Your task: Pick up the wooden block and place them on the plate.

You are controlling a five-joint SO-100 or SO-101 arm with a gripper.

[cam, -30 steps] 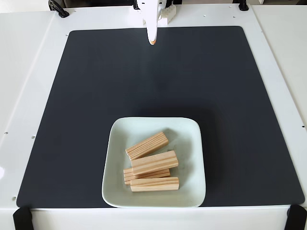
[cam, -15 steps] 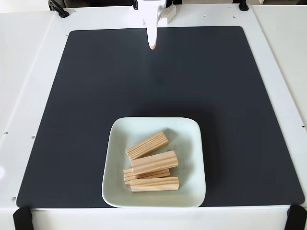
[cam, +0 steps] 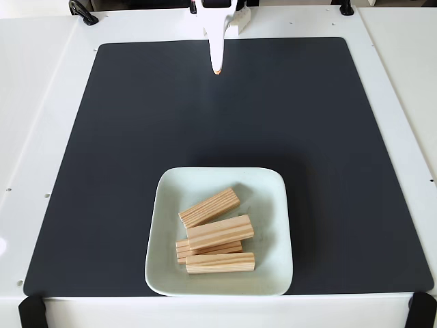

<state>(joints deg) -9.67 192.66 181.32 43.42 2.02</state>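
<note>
Four blocks [cam: 212, 207] lie on the plate [cam: 270, 184], lower centre.
White desk [cam: 41, 82] carries a dark mat [cam: 136, 123]; the hand [cam: 216, 67], top centre, looks clenched and empty.

You have the plate [cam: 270, 188], a square pale mint dish with rounded corners, sitting low on the dark mat. Four light pine wooden blocks lie in it: one [cam: 209, 207] angled alone, one [cam: 220, 231] resting atop another [cam: 181, 250], the last [cam: 220, 262] nearest the front rim.
</note>
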